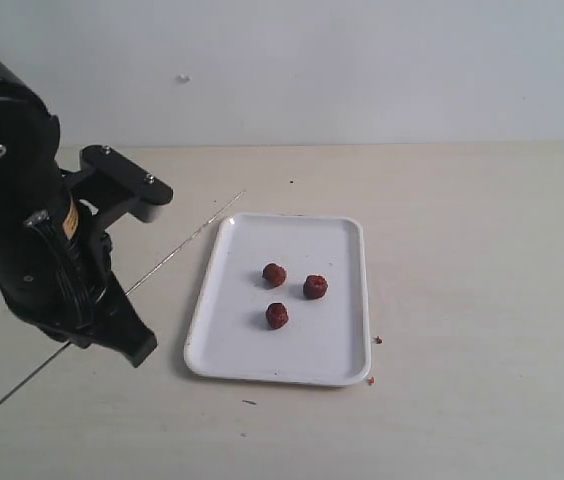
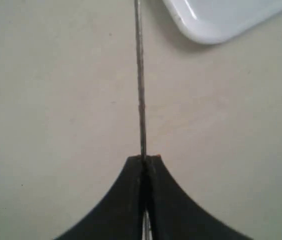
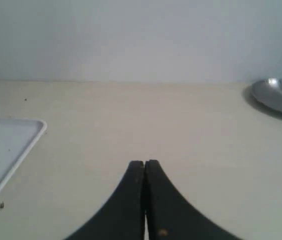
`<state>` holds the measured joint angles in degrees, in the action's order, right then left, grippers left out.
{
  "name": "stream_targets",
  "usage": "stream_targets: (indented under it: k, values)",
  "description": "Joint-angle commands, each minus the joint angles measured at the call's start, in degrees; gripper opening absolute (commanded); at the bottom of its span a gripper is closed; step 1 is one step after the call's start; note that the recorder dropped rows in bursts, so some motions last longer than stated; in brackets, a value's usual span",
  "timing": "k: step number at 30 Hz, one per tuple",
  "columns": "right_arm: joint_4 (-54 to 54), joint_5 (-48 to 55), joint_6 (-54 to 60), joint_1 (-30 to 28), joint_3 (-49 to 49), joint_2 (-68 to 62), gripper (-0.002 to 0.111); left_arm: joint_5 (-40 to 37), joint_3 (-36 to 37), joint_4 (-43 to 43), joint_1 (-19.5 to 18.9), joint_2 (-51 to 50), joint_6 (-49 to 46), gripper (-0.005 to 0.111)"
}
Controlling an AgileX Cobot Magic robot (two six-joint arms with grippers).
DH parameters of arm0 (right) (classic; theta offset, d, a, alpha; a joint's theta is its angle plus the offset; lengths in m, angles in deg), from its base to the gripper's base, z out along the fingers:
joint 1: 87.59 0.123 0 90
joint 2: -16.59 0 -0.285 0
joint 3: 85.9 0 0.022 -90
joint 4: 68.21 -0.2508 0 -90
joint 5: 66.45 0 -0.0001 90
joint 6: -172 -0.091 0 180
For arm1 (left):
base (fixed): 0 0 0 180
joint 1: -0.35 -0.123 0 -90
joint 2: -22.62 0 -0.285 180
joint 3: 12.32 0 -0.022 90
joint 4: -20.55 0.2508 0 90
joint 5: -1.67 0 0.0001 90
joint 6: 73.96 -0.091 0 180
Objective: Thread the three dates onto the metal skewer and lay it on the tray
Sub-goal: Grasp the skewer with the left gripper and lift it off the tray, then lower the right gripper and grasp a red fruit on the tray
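While the L gripper (image 2: 144, 159) is pinching the skewer (image 1: 177, 250) between jaws that are all but closed, the rod is sticking straight out past the tips. It's running diagonally over the table (image 1: 462, 250), just beside the tray (image 1: 252, 350) on the L arm's side. Its far tip is ending near the tray's back corner. Can't tell if it's lifted or resting. Three dates (image 1: 274, 274) (image 1: 315, 287) (image 1: 277, 316) are sitting loose mid-tray, close together but apart, none on the skewer. The R gripper (image 3: 144, 161) is hanging over bare table w/ jaws pressed together, gripping nothing. Reddish crumbs (image 1: 377, 341) are lying by the tray's front corner. A metal dish (image 3: 278, 95) is sitting well apart from the tray.
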<state>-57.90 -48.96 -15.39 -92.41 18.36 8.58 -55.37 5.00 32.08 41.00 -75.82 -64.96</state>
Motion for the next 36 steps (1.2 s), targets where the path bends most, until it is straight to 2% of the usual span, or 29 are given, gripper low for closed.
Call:
stream_targets:
  k: [1, 6, 14, 21, 25, 29, 32, 34, 36]
  values:
    - [0.5, -10.7, -0.6, -0.2, -0.1, 0.2, 0.0, 0.0, 2.8, 1.8, 0.3, 0.8, -2.6, 0.0]
    - [-5.4, -23.5, -0.8, -0.2, -0.1, 0.2, 0.0, 2.7, 3.9, 1.7, 0.3, 0.8, -3.9, 0.0]
    - [-6.0, -25.3, -1.3, -0.2, -0.1, 0.2, 0.0, 3.0, 3.9, 1.6, 0.3, 0.8, -3.9, 0.0]
    - [-5.4, -35.1, -21.3, -0.2, 1.7, 0.2, 0.0, 2.0, 3.9, 1.6, 0.3, 0.8, -5.9, 0.0]
    - [-3.0, -29.9, -20.8, -0.2, 9.8, -5.7, 0.0, 1.8, 4.1, 1.0, 0.3, 0.8, -5.9, 0.0]
    - [6.4, -23.2, -20.7, -0.2, 21.0, -22.1, 0.0, 3.6, 5.1, 0.2, 0.3, 0.7, -5.4, 0.0]
    - [17.0, -14.3, -20.7, -0.2, 30.4, -36.9, 0.0, 4.4, 5.3, -1.6, 0.3, 0.7, -5.4, 0.0]
    - [21.7, -6.5, -16.2, 0.4, 36.7, -47.5, 0.0, 4.2, 5.3, -1.9, 0.3, 0.7, -5.4, 0.0]
    - [21.5, 1.1, -7.6, 2.1, 42.4, -56.8, 0.0, 4.2, 5.3, -2.1, 0.3, 0.7, -5.4, 0.0]
